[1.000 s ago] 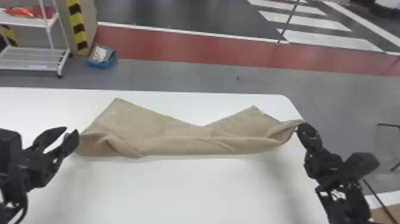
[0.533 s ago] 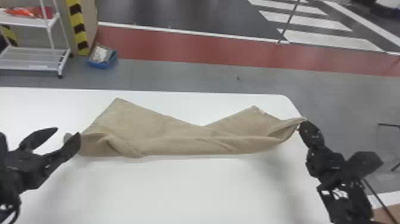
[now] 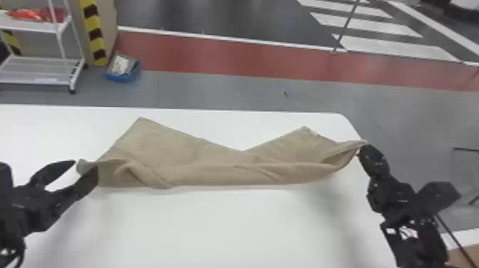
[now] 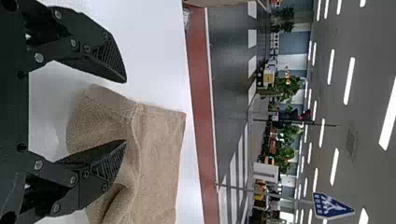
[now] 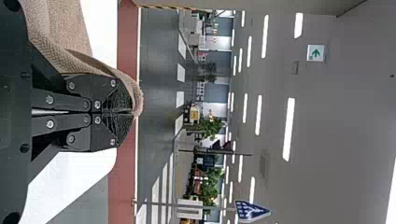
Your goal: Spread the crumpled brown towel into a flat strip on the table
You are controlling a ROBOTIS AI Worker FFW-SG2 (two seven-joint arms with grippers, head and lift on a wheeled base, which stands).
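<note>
The jaws of the left gripper [image 3: 85, 166] are about half open, and a tip of the brown towel [image 3: 199, 167] is showing between them. The jaws of the right gripper [image 5: 132, 112] are pinching the towel's right end. The towel is lying across the white counter [image 3: 231, 228], going from the left side to the right side, with its right end lifting up into that pinch.

I think the right gripper is keeping its end so the towel can't slide away when the other end gets a tug. The left gripper seems to be closing so it can grab the left tip. With both ends held, a gentle pull could be making the towel long and flat. If only one end is being pulled, the whole towel might just be sliding along.

The towel is looking soft and a bit fuzzy, like bath cloth. Its far edge is making two pointy hills with a dip in the middle. Its near side is rolling over in fat, squashy folds, and a twisty one is sitting near the left end. So the job is partly done: the towel is stretching out long, but it is not being flat yet.
</note>
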